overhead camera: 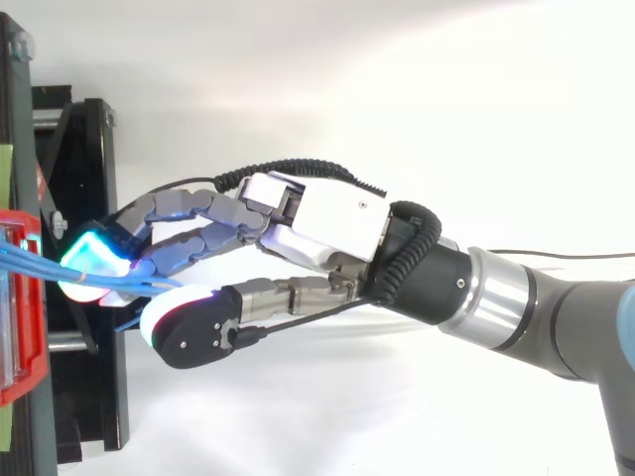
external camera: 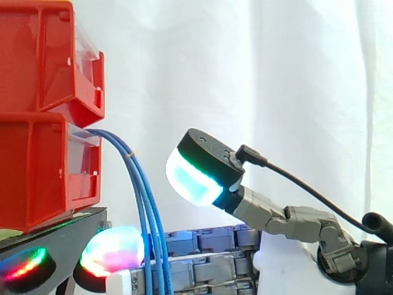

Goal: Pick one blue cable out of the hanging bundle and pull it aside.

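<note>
The robot hand [overhead camera: 332, 223] reaches left, its fingers nearly straight and the thumb spread well apart, open rather than clenched. Its fingertips [overhead camera: 91, 260] sit among the blue cables [external camera: 149, 215], which spill from the lower of two stacked red bins [external camera: 37, 172]. The side view shows the cables hanging down, and the top view shows strands running between the fingertips. Farthest back hangs the white curtain [external camera: 295, 74].

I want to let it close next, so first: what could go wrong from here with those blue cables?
1. The blue cables hang close together in the gap between the fingers and thumb of the hand. Closing now would likely catch several of them, not one.
2. The cables come out of the lower red bin, so a hard sideways pull might drag or tip that bin.
</note>
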Controlling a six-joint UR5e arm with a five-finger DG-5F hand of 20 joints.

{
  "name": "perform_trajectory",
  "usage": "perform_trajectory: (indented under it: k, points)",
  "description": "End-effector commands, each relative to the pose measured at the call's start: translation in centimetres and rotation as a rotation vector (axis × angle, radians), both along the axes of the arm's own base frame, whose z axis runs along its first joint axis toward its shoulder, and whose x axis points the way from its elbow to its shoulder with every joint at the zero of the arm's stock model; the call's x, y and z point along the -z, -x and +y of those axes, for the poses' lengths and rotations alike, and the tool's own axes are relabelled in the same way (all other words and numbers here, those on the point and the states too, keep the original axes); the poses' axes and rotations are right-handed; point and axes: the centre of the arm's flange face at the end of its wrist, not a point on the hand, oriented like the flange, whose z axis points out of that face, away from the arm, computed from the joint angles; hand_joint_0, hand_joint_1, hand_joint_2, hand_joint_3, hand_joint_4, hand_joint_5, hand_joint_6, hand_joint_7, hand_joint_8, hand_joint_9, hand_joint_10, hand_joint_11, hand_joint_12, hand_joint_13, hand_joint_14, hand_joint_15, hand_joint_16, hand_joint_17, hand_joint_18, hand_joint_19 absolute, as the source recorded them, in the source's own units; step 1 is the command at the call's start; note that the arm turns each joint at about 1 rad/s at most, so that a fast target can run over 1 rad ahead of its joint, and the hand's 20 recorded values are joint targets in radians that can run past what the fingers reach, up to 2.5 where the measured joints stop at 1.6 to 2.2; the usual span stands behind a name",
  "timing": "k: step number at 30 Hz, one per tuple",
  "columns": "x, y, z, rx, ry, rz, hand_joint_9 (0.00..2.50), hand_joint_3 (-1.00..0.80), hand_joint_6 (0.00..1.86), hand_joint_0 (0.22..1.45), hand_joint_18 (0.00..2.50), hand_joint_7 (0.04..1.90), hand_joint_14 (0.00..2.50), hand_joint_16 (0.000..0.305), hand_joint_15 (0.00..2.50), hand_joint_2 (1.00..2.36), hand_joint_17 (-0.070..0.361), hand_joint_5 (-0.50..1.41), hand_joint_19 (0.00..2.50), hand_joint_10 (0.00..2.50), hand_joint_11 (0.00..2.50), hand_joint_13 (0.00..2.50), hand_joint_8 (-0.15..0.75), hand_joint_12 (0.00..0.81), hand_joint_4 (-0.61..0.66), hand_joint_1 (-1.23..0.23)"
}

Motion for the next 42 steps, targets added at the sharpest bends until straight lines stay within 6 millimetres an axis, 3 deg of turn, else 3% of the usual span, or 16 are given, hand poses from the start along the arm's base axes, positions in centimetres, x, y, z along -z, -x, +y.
perform_trajectory:
  k: [1,10,20,42]
  points:
    - [0.2,0.2,-0.1,-0.019,-0.021,0.013,0.81,-0.50,0.50,0.55,0.50,0.83,0.01,0.045,0.31,1.00,0.101,-0.15,0.32,0.01,0.28,0.71,0.241,0.255,0.25,-0.54]
    - [-0.7,1.1,-0.3,-0.030,-0.030,0.090,0.81,-0.48,0.50,0.55,0.50,0.88,0.01,0.045,0.31,1.00,0.101,-0.14,0.32,0.01,0.29,0.71,0.240,0.253,0.26,-0.56]
    - [-1.4,1.2,0.0,-0.032,-0.027,0.091,0.79,-0.42,0.50,0.57,0.49,1.10,0.01,0.044,0.33,1.01,0.099,-0.12,0.33,0.01,0.31,0.70,0.232,0.250,0.22,-0.61]
    - [-4.1,-0.2,0.8,-0.048,-0.025,0.071,0.80,-0.45,0.50,0.57,0.50,1.18,0.01,0.044,0.33,1.00,0.098,-0.10,0.33,0.01,0.32,0.71,0.235,0.249,0.21,-0.61]
